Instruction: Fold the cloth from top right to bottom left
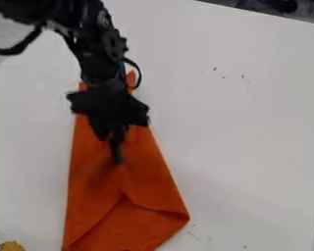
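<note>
Nearest you, the orange cloth [127, 228] shows its folded end camera-side of your jaws [117, 159], its long axis running back beneath them (clenched or released, you can't tell).

cloth [130, 225] on tbl [251, 122] | tool [117, 158] over cloth | obj [12, 246] L of cloth
</note>
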Available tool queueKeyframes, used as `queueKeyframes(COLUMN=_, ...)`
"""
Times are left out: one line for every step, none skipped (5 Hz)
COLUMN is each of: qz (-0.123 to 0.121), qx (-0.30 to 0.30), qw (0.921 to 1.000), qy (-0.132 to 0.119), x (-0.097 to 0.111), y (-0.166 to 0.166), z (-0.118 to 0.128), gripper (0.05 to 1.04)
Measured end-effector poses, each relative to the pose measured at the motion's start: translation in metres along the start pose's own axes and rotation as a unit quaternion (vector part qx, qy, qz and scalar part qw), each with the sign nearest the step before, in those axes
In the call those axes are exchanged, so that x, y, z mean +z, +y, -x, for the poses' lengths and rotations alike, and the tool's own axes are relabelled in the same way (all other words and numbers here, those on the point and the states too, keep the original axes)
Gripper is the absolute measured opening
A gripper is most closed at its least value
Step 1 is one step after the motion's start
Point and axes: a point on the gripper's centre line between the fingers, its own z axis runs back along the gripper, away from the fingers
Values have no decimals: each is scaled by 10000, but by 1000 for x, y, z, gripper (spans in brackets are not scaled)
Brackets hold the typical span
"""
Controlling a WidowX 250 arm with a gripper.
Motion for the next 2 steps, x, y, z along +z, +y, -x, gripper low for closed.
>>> queueKeyframes(qz=-538, qx=-251, qw=9975, qy=378, x=27, y=18, z=-2, gripper=789)
queueKeyframes(qz=-536, qx=-498, qw=9962, qy=469, x=41, y=14, z=-11, gripper=999)
